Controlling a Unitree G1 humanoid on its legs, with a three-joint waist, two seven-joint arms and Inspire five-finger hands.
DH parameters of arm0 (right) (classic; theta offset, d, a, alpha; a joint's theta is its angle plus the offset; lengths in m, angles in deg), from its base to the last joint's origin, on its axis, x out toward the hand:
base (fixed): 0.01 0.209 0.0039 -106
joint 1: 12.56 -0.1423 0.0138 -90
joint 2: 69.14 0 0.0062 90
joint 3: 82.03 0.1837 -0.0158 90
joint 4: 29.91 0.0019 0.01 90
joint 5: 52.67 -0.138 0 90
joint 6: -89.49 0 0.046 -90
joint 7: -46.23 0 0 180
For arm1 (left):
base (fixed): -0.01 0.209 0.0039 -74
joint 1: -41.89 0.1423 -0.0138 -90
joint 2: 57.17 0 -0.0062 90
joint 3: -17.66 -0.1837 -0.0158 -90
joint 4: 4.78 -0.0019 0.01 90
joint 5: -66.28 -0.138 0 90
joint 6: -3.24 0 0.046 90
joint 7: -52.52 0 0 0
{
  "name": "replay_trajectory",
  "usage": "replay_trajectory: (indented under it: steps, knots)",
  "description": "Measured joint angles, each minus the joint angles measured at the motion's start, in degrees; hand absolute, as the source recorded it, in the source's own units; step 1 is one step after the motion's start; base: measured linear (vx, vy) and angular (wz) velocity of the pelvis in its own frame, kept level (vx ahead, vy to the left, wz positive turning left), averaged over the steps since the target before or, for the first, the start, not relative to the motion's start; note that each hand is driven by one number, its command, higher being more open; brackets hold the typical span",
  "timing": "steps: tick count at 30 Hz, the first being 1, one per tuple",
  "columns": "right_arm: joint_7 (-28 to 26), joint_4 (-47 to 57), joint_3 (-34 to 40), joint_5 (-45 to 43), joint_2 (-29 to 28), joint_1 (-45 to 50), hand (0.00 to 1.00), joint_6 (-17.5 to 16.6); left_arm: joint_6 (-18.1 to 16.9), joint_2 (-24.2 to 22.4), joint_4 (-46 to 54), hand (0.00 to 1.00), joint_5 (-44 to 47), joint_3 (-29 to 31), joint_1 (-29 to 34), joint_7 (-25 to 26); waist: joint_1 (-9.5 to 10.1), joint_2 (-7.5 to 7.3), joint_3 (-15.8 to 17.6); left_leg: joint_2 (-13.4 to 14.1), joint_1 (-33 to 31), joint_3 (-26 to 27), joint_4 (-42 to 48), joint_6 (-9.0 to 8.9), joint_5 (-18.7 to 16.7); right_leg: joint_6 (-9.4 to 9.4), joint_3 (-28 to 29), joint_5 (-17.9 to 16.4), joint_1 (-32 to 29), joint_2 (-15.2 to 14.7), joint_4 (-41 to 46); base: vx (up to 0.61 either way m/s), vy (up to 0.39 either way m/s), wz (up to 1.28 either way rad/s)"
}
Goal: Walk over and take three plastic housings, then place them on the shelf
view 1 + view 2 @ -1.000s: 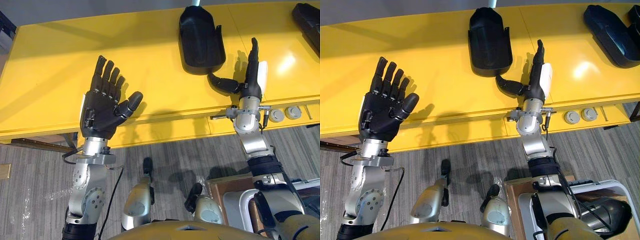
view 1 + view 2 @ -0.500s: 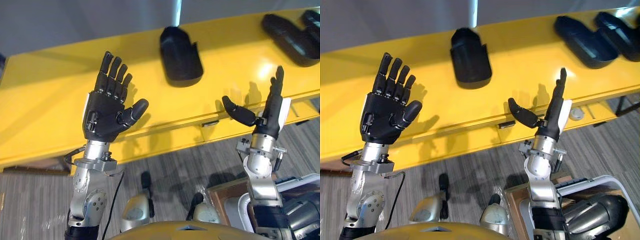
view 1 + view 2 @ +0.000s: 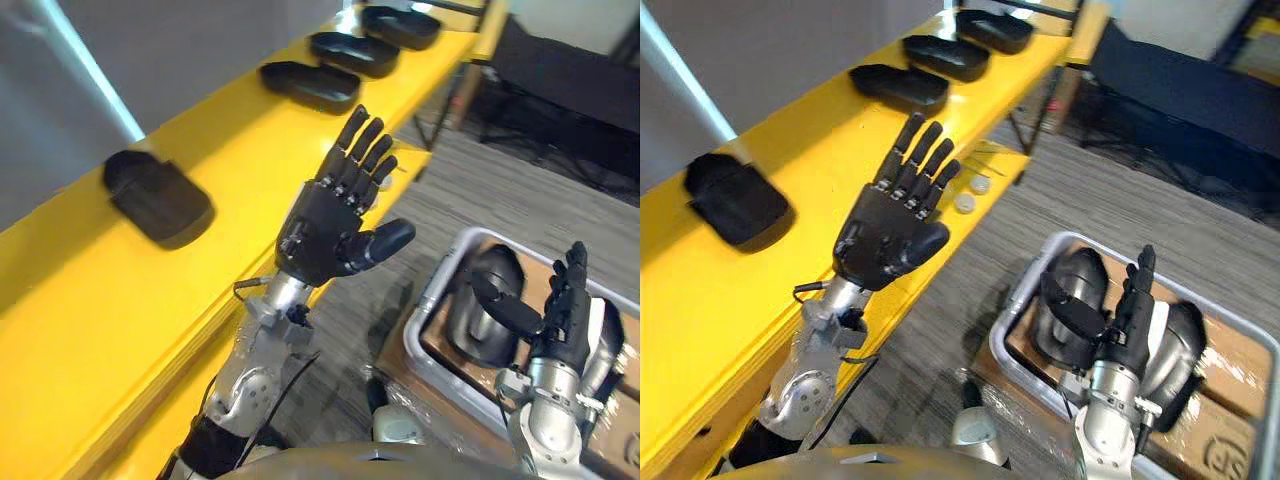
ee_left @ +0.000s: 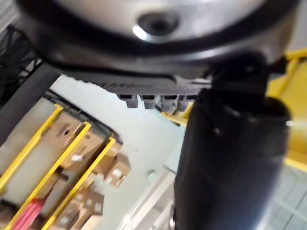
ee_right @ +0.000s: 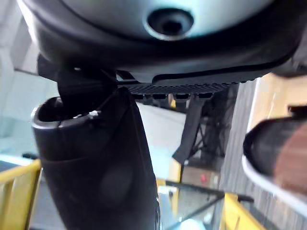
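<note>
The robot stands beside a long yellow shelf [image 3: 800,160] that runs away from it on its left side. Four black plastic housings lie on top of the shelf. The nearest housing [image 3: 735,203] lies alone, and three further housings [image 3: 898,87] lie in a row toward the far end, near each other.

The left hand [image 3: 885,235] is raised in front of the shelf's edge with its palm toward the head camera. Its fingers are straight and spread, the thumb stands out to the side, and it holds nothing. Just past its fingertips, two small round discs [image 3: 965,203] lie on a lower ledge of the shelf.

On the robot's right side a pale tray [image 3: 432,283] stands low by the grey carpet [image 3: 1070,170], and brown cardboard [image 3: 1230,440] shows beneath it. In the tray lie two more pieces side by side, a left tray housing [image 3: 1072,268] and a right tray housing [image 3: 1180,345]. The right hand [image 3: 1132,315] is upright in front of this tray, fingers straight and together, thumb apart, and it is empty too.
</note>
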Motion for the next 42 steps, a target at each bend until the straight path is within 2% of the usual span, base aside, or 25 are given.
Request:
replay_trajectory:
  steps: [3,5,7,9,11,17,20,21,22,23,24,26,27,28,30,32,33,34,35,36,37,38,40,41,42]
  knots:
    - [-2.02,-0.14,-0.43,-7.58,-0.05,0.53,1.00,-0.04,-0.03,-0.03,-0.45,1.00,-2.84,-2.44,-1.96,3.10,-0.80,-0.06,0.00,1.33,-0.05,1.71,1.63,-0.52,-1.29,-0.47,2.82,0.81,-1.16,1.68,-0.64,0.04,-0.082,-0.62]
    - [-3.81,-0.13,-1.24,-8.98,0.01,0.05,1.00,-0.18,-0.05,0.04,-0.52,1.00,-3.85,-2.37,-1.92,4.76,-0.49,-0.07,0.01,2.19,-1.47,-1.82,5.80,0.12,-4.29,-0.91,4.64,1.25,-1.49,2.26,-0.66,0.01,-0.074,-0.56]
    - [-7.69,-0.93,-3.42,-10.79,0.95,-2.37,1.00,-0.78,-0.05,0.03,-0.69,1.00,-5.36,-1.27,-1.24,8.19,1.85,0.79,-0.04,2.62,-4.37,-16.39,14.30,2.52,-12.64,-1.00,9.22,1.62,-1.83,3.81,-0.73,-0.02,-0.006,-1.15]
    - [-10.23,-3.48,-5.96,-11.71,3.22,-5.64,1.00,-1.92,-0.05,0.54,-0.72,1.00,-5.72,-0.24,0.40,10.34,3.11,2.34,-0.67,2.44,-5.46,-24.05,18.13,1.43,-16.73,-0.67,11.95,1.78,-1.98,5.19,-0.75,-0.03,0.093,-0.95]
    - [-11.76,-7.18,-7.51,-12.03,4.46,-8.20,1.00,-2.57,-0.04,0.90,-0.67,1.00,-5.77,1.04,3.76,10.81,3.94,3.02,-1.13,1.63,-5.66,-24.94,19.77,0.62,-18.40,-0.27,12.68,2.06,-1.94,4.78,-0.77,-0.01,0.099,-0.22]
    - [-11.97,-10.11,-7.98,-14.39,4.35,-6.42,1.00,-2.64,0.03,2.76,2.21,1.00,-8.38,7.11,11.18,8.47,6.55,2.59,-0.07,-0.87,-4.60,-26.17,21.64,1.36,-19.08,0.46,12.67,2.45,-1.80,2.95,2.04,-0.02,0.127,-0.03]
    - [-12.00,-10.11,-8.44,-14.24,2.39,-5.40,1.00,-4.01,0.98,2.73,6.43,1.00,-8.59,7.11,12.18,6.78,6.72,1.07,2.11,-2.16,-1.53,-24.11,21.91,2.34,-19.88,1.46,12.71,2.72,-0.91,2.34,3.88,-0.14,0.122,-0.53]
    - [-12.20,-10.10,-8.97,-14.41,1.00,-5.67,1.00,-5.49,2.09,3.18,7.77,1.00,-8.62,6.99,12.03,4.74,7.03,0.04,3.64,-2.92,-0.47,-21.53,23.14,3.79,-20.69,3.79,9.75,5.57,-1.36,1.67,4.29,-0.26,0.087,-0.79]
    - [-12.50,-10.19,-9.21,-14.84,1.04,-6.08,1.00,-5.66,2.59,3.27,7.81,1.00,-8.74,6.77,11.90,4.55,7.04,0.14,3.83,-2.42,-0.55,-20.41,23.22,4.14,-20.63,4.08,8.29,7.98,-1.63,1.59,3.23,-0.31,0.055,-0.83]
    - [-12.74,-10.43,-9.60,-15.00,1.17,-6.62,1.00,-5.93,2.86,2.98,7.66,1.00,-9.28,6.59,11.82,4.47,7.20,1.26,4.28,-1.80,-0.81,-18.83,23.03,5.02,-20.57,3.98,6.44,7.77,-2.28,1.29,4.01,-0.33,0.020,-0.61]
    - [-12.76,-11.12,-11.07,-15.94,2.15,-7.60,1.00,-7.05,3.89,3.27,6.76,1.00,-9.91,6.45,11.67,3.68,7.19,1.56,4.20,-1.78,-1.55,-17.10,22.11,6.08,-19.27,-1.75,-0.19,0.93,-5.96,0.33,15.21,-0.28,0.014,-0.47]
    - [-12.28,-14.53,-12.60,-15.89,3.32,-10.43,1.00,-8.32,4.06,3.28,5.01,1.00,-9.81,6.46,11.73,2.31,7.49,2.30,4.22,-1.34,-2.33,-16.92,19.97,6.54,-17.00,-4.89,-4.92,-5.38,-8.18,-2.59,27.67,-0.19,0.010,-0.19]
    - [-11.59,-16.10,-13.18,-15.81,3.43,-11.41,1.00,-8.90,4.06,3.27,4.39,1.00,-9.81,6.45,11.77,1.74,7.80,2.75,4.08,-1.06,-2.85,-17.12,19.41,6.56,-16.26,-5.52,-5.61,-6.81,-8.32,-3.87,30.72,-0.12,-0.090,-0.01]
    - [-8.94,-20.08,-14.92,-15.61,3.34,-14.21,1.00,-10.25,3.92,3.26,3.24,1.00,-9.83,6.32,11.85,-0.11,8.58,3.42,4.11,0.01,-4.71,-17.39,18.87,6.07,-14.65,-6.40,-6.74,-8.69,-8.06,-7.68,35.94,-0.09,-0.137,0.00]
    - [-6.34,-23.00,-16.86,-14.44,3.13,-16.43,1.00,-10.34,3.76,3.29,2.61,1.00,-9.80,6.35,11.94,-1.38,10.12,3.59,4.00,1.19,-6.90,-17.42,18.51,5.20,-12.93,-6.77,-7.49,-8.92,-7.21,-12.17,37.85,-0.06,-0.207,-0.07]
    - [-4.32,-24.90,-19.75,-13.45,1.86,-18.06,1.00,-10.30,3.77,3.44,1.06,1.00,-7.53,6.43,12.00,-2.50,11.63,3.02,3.82,3.79,-9.06,-16.86,19.28,2.26,-10.07,-6.42,-8.07,-8.57,-4.32,-17.93,35.83,-0.04,-0.351,-0.27]
    - [-4.30,-24.98,-20.38,-13.51,1.52,-18.17,1.00,-10.21,3.92,3.47,0.60,1.00,-6.48,6.47,11.99,-2.47,11.55,2.68,3.62,4.69,-9.71,-16.74,19.93,1.71,-9.70,-5.90,-8.10,-8.22,-3.40,-18.62,34.03,-0.03,-0.446,-0.47]
    - [-4.44,-24.97,-21.09,-13.48,0.74,-18.58,1.00,-9.60,4.50,3.53,0.04,1.00,-3.36,6.65,11.98,-2.43,11.57,1.79,3.47,6.74,-10.22,-16.19,20.83,0.16,-8.79,-3.82,-8.22,-6.96,-1.15,-18.94,27.43,-0.05,-0.531,-0.57]
    - [-4.52,-24.84,-21.12,-13.43,-0.43,-18.33,1.00,-8.99,5.19,3.92,-0.15,1.00,-1.18,7.08,11.88,-2.39,11.33,-0.12,2.48,8.33,-10.89,-15.78,20.91,-2.01,-7.50,1.25,-10.00,-3.48,0.69,-18.25,18.97,-0.06,-0.578,-0.60]
    - [-4.58,-24.82,-20.74,-13.30,-0.38,-18.05,1.00,-8.34,5.46,3.82,-0.86,1.00,-0.17,6.99,11.64,-2.27,11.04,-0.44,2.05,9.16,-11.18,-15.97,20.75,-3.10,-6.89,6.05,-11.56,-6.90,1.84,-17.42,17.74,-0.07,-0.749,-0.60]
    - [-4.83,-24.79,-18.93,-12.07,0.70,-17.26,1.00,-6.54,6.85,2.81,-2.34,1.00,1.61,6.73,11.46,-1.31,10.36,0.45,1.61,12.14,-11.45,-16.63,20.13,-2.88,-5.30,8.44,-13.68,-11.37,1.96,-14.56,16.76,-0.05,-0.715,-0.37]
    - [-5.18,-24.78,-15.85,-11.34,2.38,-14.97,1.00,-5.29,8.27,1.01,-4.49,1.00,1.94,4.72,11.76,-0.60,8.95,2.15,1.35,14.76,-11.79,-17.93,19.19,-0.56,-2.49,7.46,-14.64,-13.20,2.11,-11.44,16.84,-0.04,-0.657,-0.29]
    - [-5.31,-24.63,-10.08,-11.44,3.93,-10.54,1.00,-4.77,10.69,0.80,-5.10,1.00,1.59,0.94,12.78,-0.51,7.16,2.63,1.19,15.55,-11.43,-19.16,19.44,2.50,1.09,5.57,-14.94,-14.20,3.35,-9.92,17.32,0.00,-0.324,-0.07]
    - [-5.15,-24.23,-8.27,-11.47,4.45,-9.06,1.00,-4.73,11.20,0.84,-4.78,1.00,1.48,-0.13,12.96,-0.68,7.05,2.60,1.21,14.71,-10.96,-19.97,19.52,0.91,-0.11,5.35,-14.56,-14.31,3.53,-9.88,17.34,0.01,-0.191,-0.55]
    - [-5.12,-23.13,-5.36,-11.47,5.44,-7.19,1.00,-4.72,11.32,0.87,-2.86,1.00,1.51,-1.25,13.86,-1.69,7.04,2.61,1.21,11.65,-9.65,-20.40,19.46,-1.05,-3.05,4.30,-12.70,-14.45,2.74,-9.37,17.20,0.00,-0.076,-0.77]
